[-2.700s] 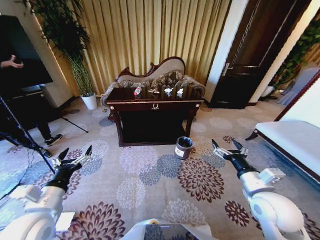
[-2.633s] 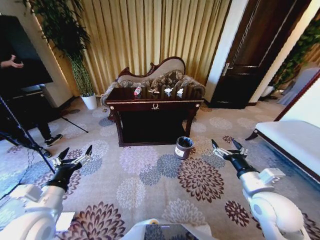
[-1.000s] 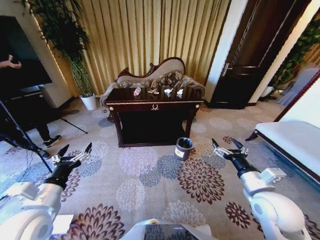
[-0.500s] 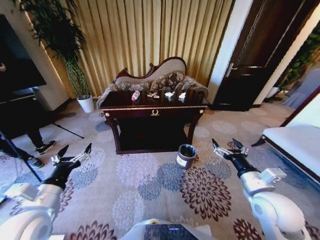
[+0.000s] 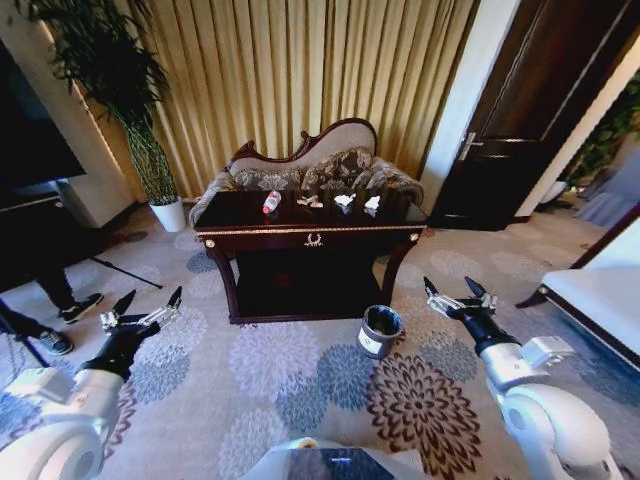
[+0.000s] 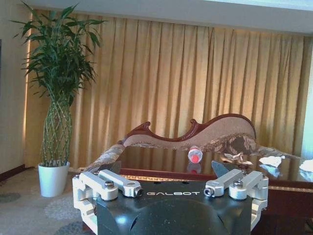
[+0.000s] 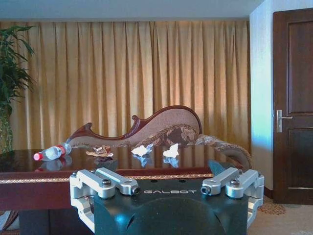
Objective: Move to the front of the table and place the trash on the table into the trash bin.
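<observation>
The dark glossy table stands straight ahead, its top carrying the trash: a clear bottle with a red label, tan scraps and two white paper wads. The grey trash bin sits on the carpet by the table's front right leg. My left gripper hovers open and empty over the floor, short of the table's left end. My right gripper is open and empty just right of the bin. The wrist views show the table, the bottle and wads beyond each gripper.
A carved sofa stands behind the table against gold curtains. A tall plant in a white pot is at the back left, a dark door at the back right, a white-cushioned bench at the right. Patterned carpet lies open before the table.
The whole head view has shifted: the camera has come closer, so the table and bin look larger and nearer. Both grippers keep the same open pose.
</observation>
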